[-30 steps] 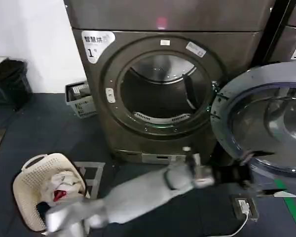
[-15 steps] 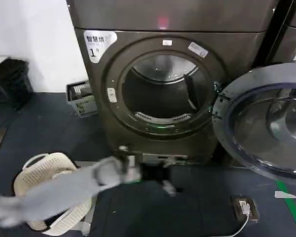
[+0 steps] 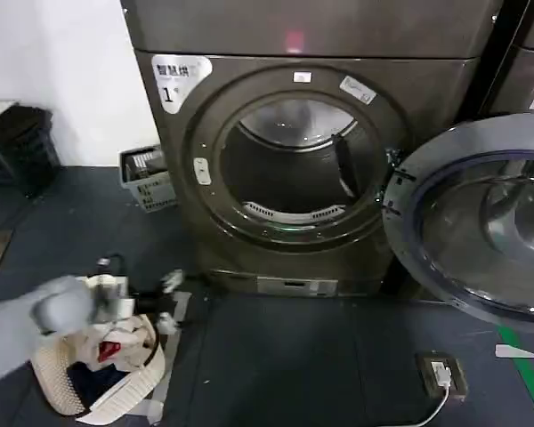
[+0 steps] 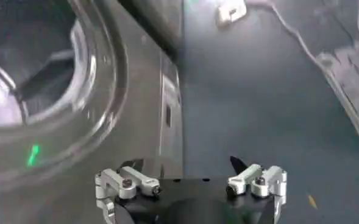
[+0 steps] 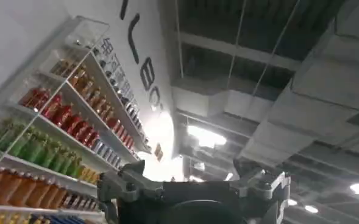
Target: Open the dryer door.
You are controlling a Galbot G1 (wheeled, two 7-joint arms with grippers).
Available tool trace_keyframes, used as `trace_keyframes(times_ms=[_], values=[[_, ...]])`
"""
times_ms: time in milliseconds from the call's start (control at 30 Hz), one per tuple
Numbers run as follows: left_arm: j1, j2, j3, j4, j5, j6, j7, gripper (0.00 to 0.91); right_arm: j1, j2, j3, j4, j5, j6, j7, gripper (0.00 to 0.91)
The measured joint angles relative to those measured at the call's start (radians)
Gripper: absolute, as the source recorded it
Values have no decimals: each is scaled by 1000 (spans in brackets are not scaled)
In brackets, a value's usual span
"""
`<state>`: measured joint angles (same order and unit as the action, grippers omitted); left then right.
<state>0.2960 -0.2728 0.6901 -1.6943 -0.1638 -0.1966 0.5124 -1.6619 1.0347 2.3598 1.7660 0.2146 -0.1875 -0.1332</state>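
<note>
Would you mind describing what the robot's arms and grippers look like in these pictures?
The left arm has a smooth, rounded light-grey shell ending in a black wrist section. The left gripper has a black body with pale silver-white metal fingers joined by round dark screws. The right gripper looks the same build: dark body, grey metal linkages with round screws. No markings are legible.

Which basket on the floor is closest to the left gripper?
The cream basket holding laundry, directly beneath the left gripper. The grey basket sits farther back, against the dryer's side by the wall.
</note>
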Motion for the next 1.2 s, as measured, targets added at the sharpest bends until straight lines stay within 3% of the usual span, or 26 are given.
trace_keyframes(times_ms=[200,467,867,1200], values=[[102,138,-115,-10,92,-66,53,907,12,3,-18,4,0,3,-6,907],[162,259,-134,20,169,-140,52,907,23,-2,-29,-6,-4,6,-9,907],[202,306,-140,44,187,-158,13,907,25,-8,-33,-23,-6,11,-13,907],[208,331,-143,57,213,-168,39,907,25,-2,-30,-23,-7,13,-18,907]])
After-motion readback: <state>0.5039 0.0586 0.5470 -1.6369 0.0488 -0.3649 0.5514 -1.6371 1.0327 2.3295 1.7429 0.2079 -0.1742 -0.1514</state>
